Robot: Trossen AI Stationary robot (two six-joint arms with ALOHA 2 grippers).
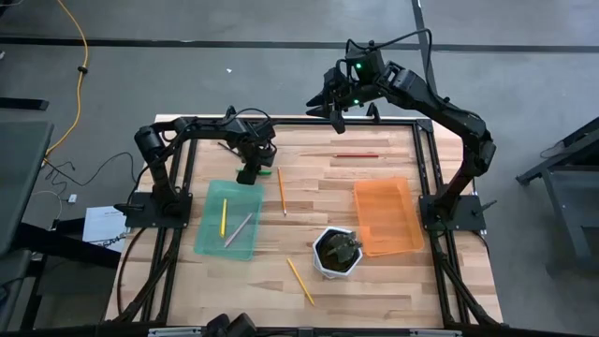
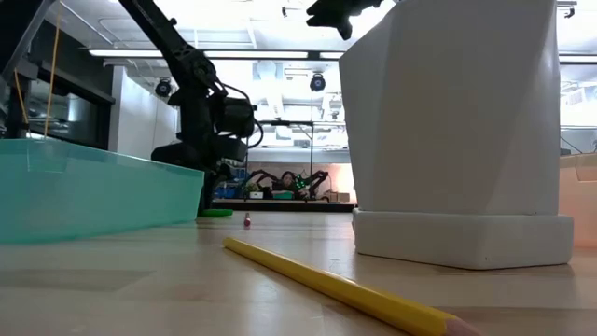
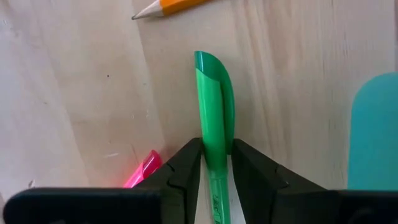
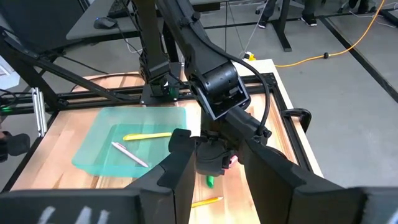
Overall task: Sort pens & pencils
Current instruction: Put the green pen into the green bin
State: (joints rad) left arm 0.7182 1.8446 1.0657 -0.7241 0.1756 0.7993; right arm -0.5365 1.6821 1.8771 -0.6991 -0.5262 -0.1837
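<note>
Left gripper point(image 3: 214, 180): pinched on the green pen point(image 3: 214, 106) on the table, beside the green tray point(image 1: 229, 220), to lift it in.
Right gripper point(image 1: 348, 105): open, empty, waits high.

In the left wrist view, the green pen point(image 3: 214, 112) runs between the left gripper point(image 3: 214, 165) fingers and out of the picture's lower edge; its rear end is not visible. The pink pen point(image 3: 142, 171) shows one end only, the rest covered by a finger. The orange pencil point(image 3: 165, 6) is cut off by the upper edge. In the low view, the white pot point(image 2: 457, 131) hides the table behind it.
</note>
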